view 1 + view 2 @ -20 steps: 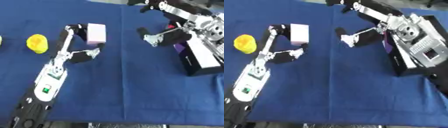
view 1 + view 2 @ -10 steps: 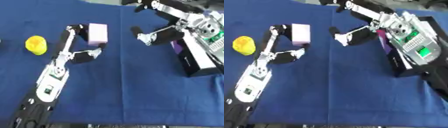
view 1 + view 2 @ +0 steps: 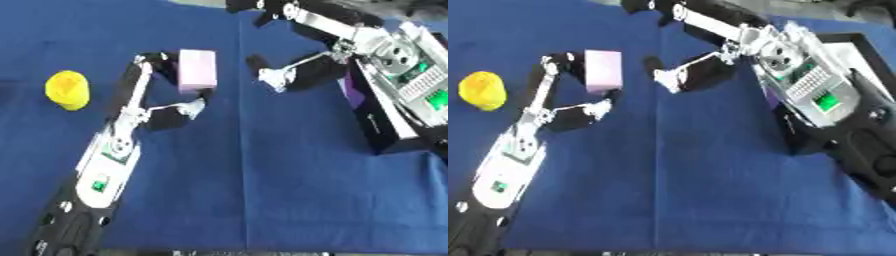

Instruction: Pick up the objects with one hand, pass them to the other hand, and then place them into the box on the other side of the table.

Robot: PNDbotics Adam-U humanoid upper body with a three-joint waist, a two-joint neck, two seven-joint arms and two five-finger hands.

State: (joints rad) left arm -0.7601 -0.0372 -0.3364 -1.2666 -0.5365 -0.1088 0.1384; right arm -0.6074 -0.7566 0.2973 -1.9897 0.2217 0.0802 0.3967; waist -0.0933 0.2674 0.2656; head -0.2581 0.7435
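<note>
1. The left hand (image 3: 171, 107) pinches the pale pink block (image 3: 197, 71) between fingers and thumb, above the blue table (image 3: 262, 190)
2. The block looks like a cube; the right hand (image 3: 289, 75), fingers relaxed, is just beside it, nearer than the black box (image 3: 385, 135)
3. No readable writing, seemingly
4. A yellow object (image 3: 67, 90) lies outboard of the left hand

left hand (image 3: 171, 107): black, silver links | forearms: silver panels, green lights | right hand (image 3: 293, 75): black, silver
</note>
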